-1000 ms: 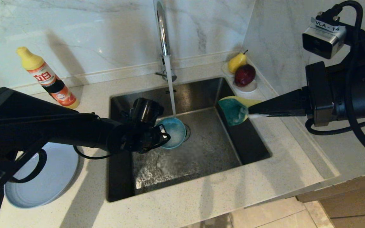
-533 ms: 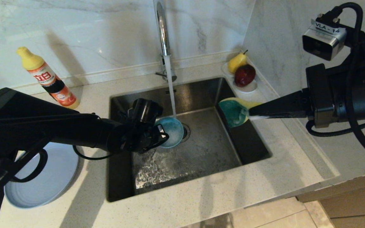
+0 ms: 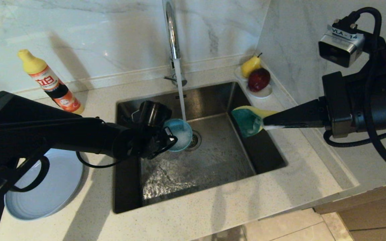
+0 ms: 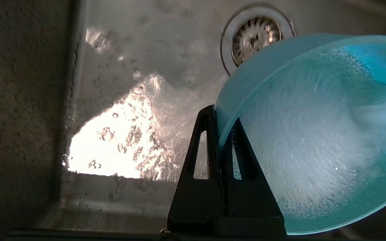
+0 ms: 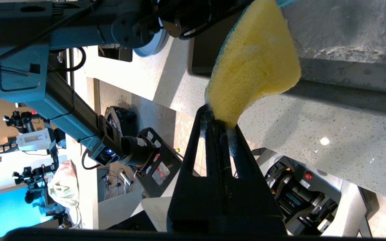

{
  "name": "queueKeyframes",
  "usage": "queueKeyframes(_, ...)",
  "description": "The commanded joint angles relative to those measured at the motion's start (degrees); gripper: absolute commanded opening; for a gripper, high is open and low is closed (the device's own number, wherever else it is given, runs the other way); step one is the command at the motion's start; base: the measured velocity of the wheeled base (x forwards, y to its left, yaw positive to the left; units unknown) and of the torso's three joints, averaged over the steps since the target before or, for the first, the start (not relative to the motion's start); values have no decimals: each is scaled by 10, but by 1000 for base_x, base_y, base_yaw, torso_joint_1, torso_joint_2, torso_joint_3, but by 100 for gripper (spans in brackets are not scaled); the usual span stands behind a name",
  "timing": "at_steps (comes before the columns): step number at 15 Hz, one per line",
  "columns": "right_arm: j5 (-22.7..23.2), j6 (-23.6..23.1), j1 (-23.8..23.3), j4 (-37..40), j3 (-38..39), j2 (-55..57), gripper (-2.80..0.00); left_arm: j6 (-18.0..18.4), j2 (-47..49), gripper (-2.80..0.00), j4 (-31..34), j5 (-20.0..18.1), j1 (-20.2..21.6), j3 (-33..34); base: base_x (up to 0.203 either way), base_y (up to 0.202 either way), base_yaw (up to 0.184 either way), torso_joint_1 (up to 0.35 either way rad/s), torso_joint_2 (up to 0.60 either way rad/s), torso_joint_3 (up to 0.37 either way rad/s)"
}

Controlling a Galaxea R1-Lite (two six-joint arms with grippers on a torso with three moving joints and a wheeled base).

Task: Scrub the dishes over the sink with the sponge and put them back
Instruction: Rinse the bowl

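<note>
Water from the tall chrome tap (image 3: 172, 36) strikes the small teal-blue bowl (image 3: 179, 134) over the square steel sink (image 3: 213, 160). Left gripper (image 4: 224, 134) jaws pinch its rim; tilt risks slipping. Right gripper (image 5: 220, 125) jaws clamp the yellow-and-green sponge (image 5: 253, 63) at the sink's right edge.

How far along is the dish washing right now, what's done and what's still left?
Looks done: hard to tell; the grey-blue plate lies on the counter left of the sink.
In hand: the left gripper holds the teal bowl tilted under the running tap; the right gripper pinches the sponge over the sink's right edge.
Left: putting the bowl back. No yellow bowl is visible.
</note>
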Motion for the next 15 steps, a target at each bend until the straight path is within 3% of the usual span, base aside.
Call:
queueKeyframes(1, 2, 2, 0, 1, 2, -1, -280, -3, -3, -280, -1, 5, 0, -5, 0, 0, 0, 0, 0, 0)
queueKeyframes(4, 2, 2, 1, 1, 4, -2, -280, -3, -14, -280, 0, 5, 0, 3, 0, 0, 0, 0, 0, 0)
queueKeyframes(10, 2, 2, 1, 1, 4, -4, -280, 23, -100, -280, -6, 6, 4, 81, 0, 0, 0, 0, 0, 0)
queueKeyframes(12, 2, 2, 1, 1, 2, -4, -280, 60, -146, -280, -42, 6, 8, 117, 0, 0, 0, 0, 0, 0)
queueKeyframes(15, 1, 2, 1, 1, 3, -4, -280, 156, -193, -280, -175, 6, 16, 193, 0, 0, 0, 0, 0, 0)
